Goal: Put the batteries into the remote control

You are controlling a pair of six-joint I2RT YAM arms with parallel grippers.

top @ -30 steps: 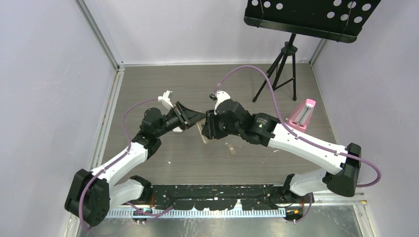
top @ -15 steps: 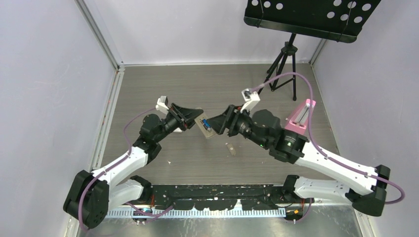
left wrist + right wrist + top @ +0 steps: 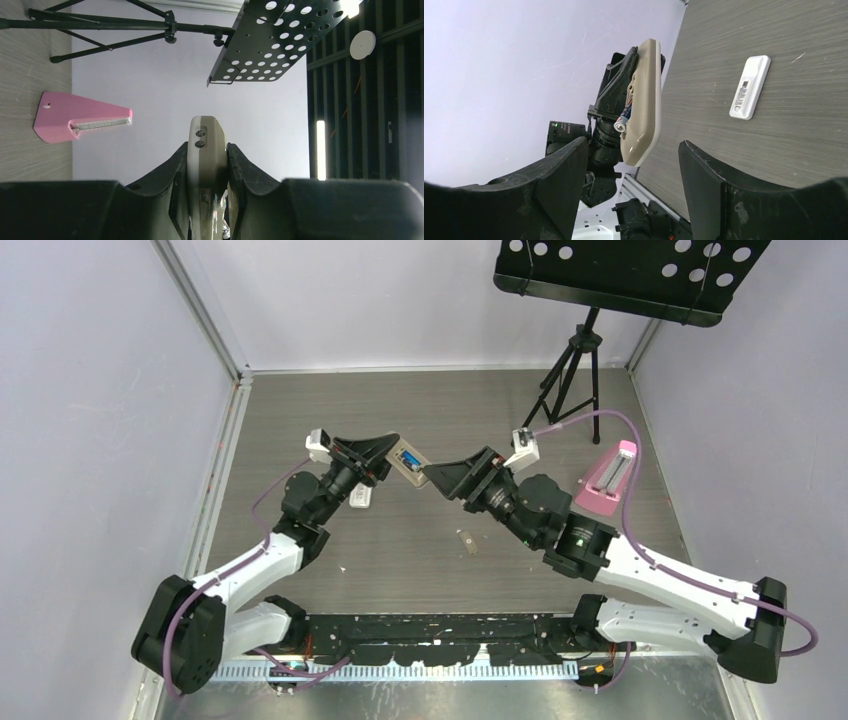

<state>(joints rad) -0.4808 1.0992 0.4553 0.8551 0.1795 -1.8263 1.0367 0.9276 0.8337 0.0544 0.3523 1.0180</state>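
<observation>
One battery (image 3: 622,120) in remote control (image 3: 644,105); right gripper (image 3: 631,145) now apart.

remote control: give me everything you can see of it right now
The remote control is a slim beige bar with a plastic-looking shell and rounded ends. Its open battery recess holds one bluish battery with a metal end; whether more sit inside cannot be told. Two small dark dots sit near one end. It is held tilted, off the table, clamped between the fingers of the left end effector. The open right end effector faces it without touching.
</observation>
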